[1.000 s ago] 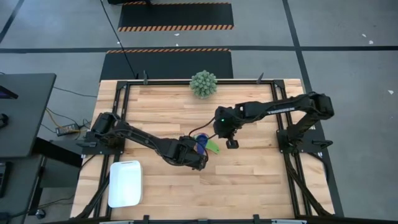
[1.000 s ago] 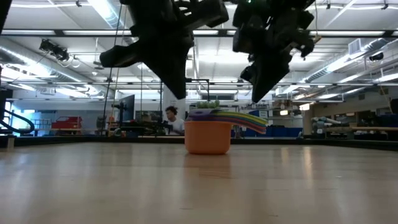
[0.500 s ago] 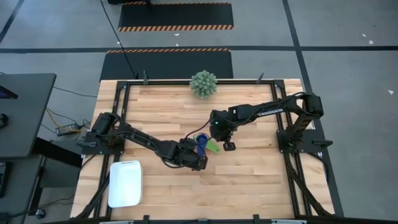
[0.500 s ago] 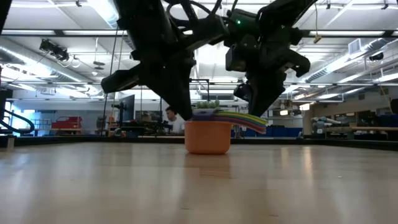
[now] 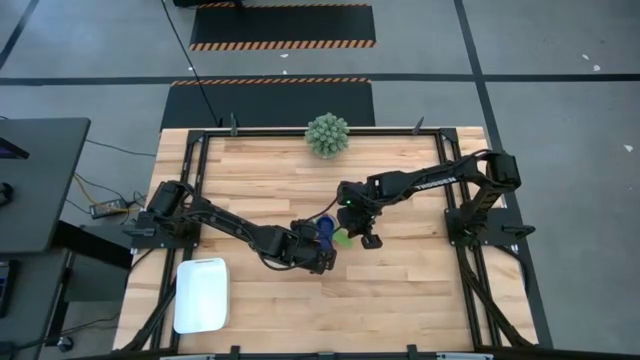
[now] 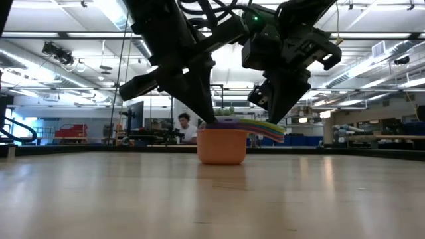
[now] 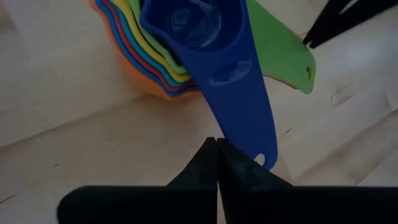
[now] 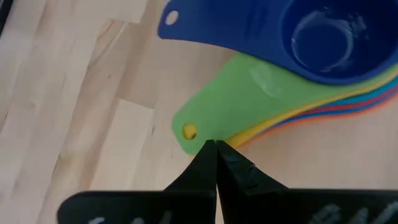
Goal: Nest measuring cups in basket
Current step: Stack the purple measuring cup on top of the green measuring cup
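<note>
Measuring cups sit already nested in one stack on the bare bench, orange at the bottom, dark blue on top, handles fanned out to one side. And the stack is mid-bench, well apart from the basket, which waits empty near the bench's front-left corner.

Both grippers hover right at the stack! Left gripper has its two fingers pressed together, holding nothing, tips just beside the end of the dark blue handle. Right gripper is likewise closed and empty, its tips at the rounded end of the green handle.

My read on handling: these are light, stiff, smooth plastic, so the stack would likely slide on the wood if nudged, and the upper cups could lift out of the lower ones. Best hold looks like the flat handles, pinched several together near the bowls, or the orange bowl's wall.

Farther back, the spiky green plant sits at the far edge, out of play.
</note>
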Motion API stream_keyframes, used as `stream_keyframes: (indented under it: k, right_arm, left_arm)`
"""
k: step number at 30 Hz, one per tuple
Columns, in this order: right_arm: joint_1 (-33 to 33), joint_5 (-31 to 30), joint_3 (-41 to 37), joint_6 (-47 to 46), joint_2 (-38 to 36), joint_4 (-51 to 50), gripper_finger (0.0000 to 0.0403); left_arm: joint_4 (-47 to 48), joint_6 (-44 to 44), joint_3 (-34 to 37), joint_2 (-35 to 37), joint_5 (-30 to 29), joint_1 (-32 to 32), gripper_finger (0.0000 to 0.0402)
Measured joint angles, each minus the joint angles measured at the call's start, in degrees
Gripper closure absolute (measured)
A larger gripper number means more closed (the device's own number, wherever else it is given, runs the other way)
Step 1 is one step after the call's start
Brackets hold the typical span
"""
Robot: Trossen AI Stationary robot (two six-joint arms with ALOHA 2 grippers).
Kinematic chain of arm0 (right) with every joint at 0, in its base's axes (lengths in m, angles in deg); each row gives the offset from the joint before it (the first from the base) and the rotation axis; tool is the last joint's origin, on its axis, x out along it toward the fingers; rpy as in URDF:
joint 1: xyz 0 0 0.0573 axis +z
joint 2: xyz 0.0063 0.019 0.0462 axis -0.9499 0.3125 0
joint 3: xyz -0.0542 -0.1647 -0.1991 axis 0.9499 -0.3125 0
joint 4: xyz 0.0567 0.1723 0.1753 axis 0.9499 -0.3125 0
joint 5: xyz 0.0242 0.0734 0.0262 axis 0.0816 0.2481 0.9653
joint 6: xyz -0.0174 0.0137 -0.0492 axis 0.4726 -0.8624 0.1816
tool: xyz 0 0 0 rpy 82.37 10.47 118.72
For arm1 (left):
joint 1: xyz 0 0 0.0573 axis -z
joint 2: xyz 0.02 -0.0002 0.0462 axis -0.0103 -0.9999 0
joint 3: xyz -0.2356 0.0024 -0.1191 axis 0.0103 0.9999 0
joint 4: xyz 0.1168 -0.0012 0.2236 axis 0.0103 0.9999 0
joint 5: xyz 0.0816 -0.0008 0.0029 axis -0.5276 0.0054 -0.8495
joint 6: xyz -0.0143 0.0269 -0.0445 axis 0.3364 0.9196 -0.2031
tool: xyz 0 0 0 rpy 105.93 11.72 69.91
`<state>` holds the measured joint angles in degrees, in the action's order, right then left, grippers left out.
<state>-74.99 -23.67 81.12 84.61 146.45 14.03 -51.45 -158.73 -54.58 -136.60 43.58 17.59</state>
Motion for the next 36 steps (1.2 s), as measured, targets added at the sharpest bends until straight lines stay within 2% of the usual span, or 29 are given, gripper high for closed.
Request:
stream_keyframes:
  k: [5,9,11,18,27,36]
  right_arm:
    - [0.31,-0.53,0.0,0.64,0.0,0.21,0.04]
    - [0.31,-9.54,0.61,0.1,-0.02,0.12,0.04]
    - [0.16,-11.36,1.0,0.37,-0.08,-0.23,0.04]
    - [0.02,-10.24,1.26,0.46,-0.11,-0.75,0.04]
    - [0.02,-10.21,6.02,2.36,-0.11,-0.69,0.04]
    - [-3.66,-10.25,4.9,5.43,-0.09,0.35,0.04]
  left_arm:
    - [-0.18,-0.02,-0.02,0.0,-0.17,0.0,0.0398]
    - [-0.38,-0.06,-0.02,0.0,-0.17,0.11,0.0398]
    - [-0.48,-0.07,-0.02,0.0,-0.19,0.31,0.0398]
    - [-0.84,-0.09,-0.04,0.0,-0.17,0.46,0.0397]
    - [-1.06,-0.46,-0.07,0.0,-0.17,0.44,0.0397]
    - [-1.81,-0.69,-0.09,0.0,-0.17,0.44,0.0397]
